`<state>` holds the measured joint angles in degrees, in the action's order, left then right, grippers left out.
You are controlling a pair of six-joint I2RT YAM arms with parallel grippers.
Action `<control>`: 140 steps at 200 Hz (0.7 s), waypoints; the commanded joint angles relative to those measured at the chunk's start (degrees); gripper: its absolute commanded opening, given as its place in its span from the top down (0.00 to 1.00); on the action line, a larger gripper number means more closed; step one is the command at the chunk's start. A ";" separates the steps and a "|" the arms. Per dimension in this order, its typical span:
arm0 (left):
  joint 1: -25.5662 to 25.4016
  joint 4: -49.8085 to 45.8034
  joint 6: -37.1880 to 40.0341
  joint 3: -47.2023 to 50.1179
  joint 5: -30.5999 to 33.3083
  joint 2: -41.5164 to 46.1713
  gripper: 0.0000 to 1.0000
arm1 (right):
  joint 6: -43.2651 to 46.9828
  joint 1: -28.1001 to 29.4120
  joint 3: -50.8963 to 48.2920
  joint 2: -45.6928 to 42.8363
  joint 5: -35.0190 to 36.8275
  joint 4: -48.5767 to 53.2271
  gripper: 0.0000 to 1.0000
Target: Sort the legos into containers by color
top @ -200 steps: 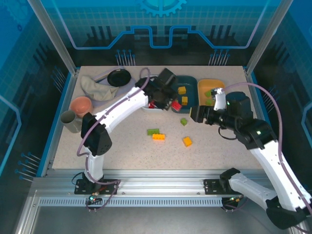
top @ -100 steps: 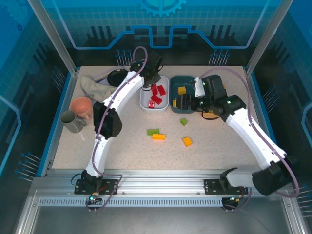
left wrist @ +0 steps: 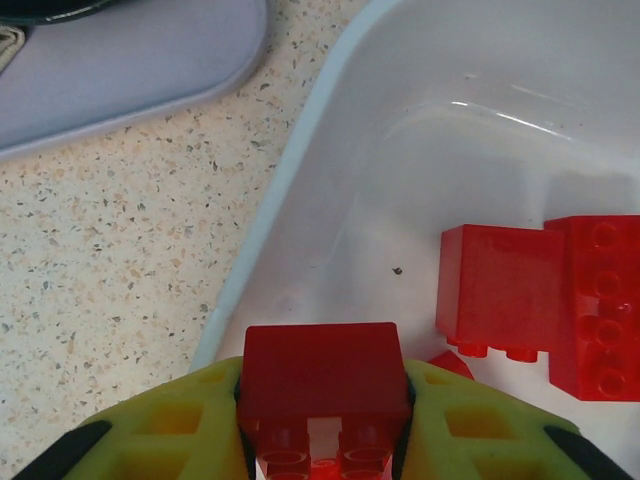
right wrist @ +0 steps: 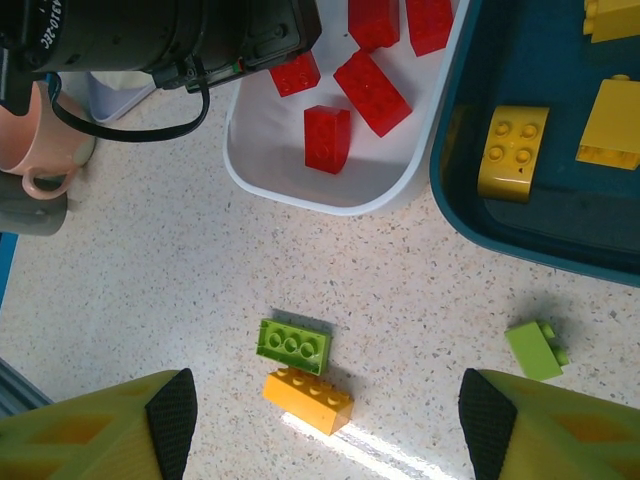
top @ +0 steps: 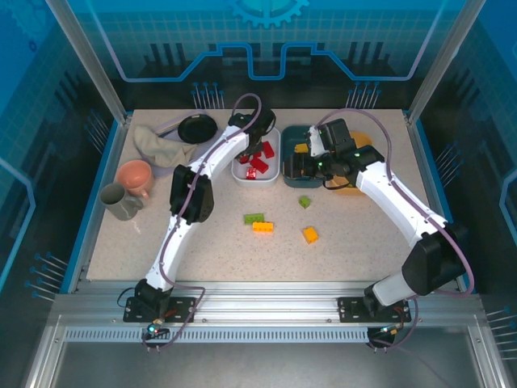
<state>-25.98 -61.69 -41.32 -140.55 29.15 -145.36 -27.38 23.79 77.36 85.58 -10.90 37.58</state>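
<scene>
Legos (right wrist: 372, 92) were partly sorted, and the risks ran from the trays down to single bricks. The white tray (left wrist: 300, 190) lay ahead of the left gripper (left wrist: 320, 400), its rim running up from just beyond the left finger. The red brick (left wrist: 320, 365) pinched between those fingers therefore hung close over the wall. Let go there, it might have struck the rim and tumbled onto the table. The teal tray (right wrist: 520, 220), holding yellow bricks (right wrist: 512, 150), sat ahead and to the right of the right gripper (top: 296, 167), whose fingers (right wrist: 100, 435) were spread with nothing between them. Well below those fingers, a green brick (right wrist: 293, 343) lay against an orange brick (right wrist: 308, 400). A closing pinch at that height would have touched neither. A small green brick (right wrist: 535, 350) lay nearer the right finger.
</scene>
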 commanded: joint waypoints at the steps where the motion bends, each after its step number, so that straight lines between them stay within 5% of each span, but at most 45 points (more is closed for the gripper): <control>1: 0.31 -1.19 2.03 -2.08 1.11 -1.94 0.62 | 1.23 -0.02 -1.64 0.98 1.79 0.11 0.28; 56: -0.21 -1.25 2.60 -2.09 -1.31 0.69 0.35 | 7.94 0.44 -4.05 6.76 10.73 5.07 0.25; 140: -4.01 -2.38 -1.70 3.37 -7.89 19.68 0.25 | 19.08 3.13 1.38 21.89 17.82 7.39 0.31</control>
<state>-28.60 -61.82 -39.44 -140.03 24.64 -135.63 -12.58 25.65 75.26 104.90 3.79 43.57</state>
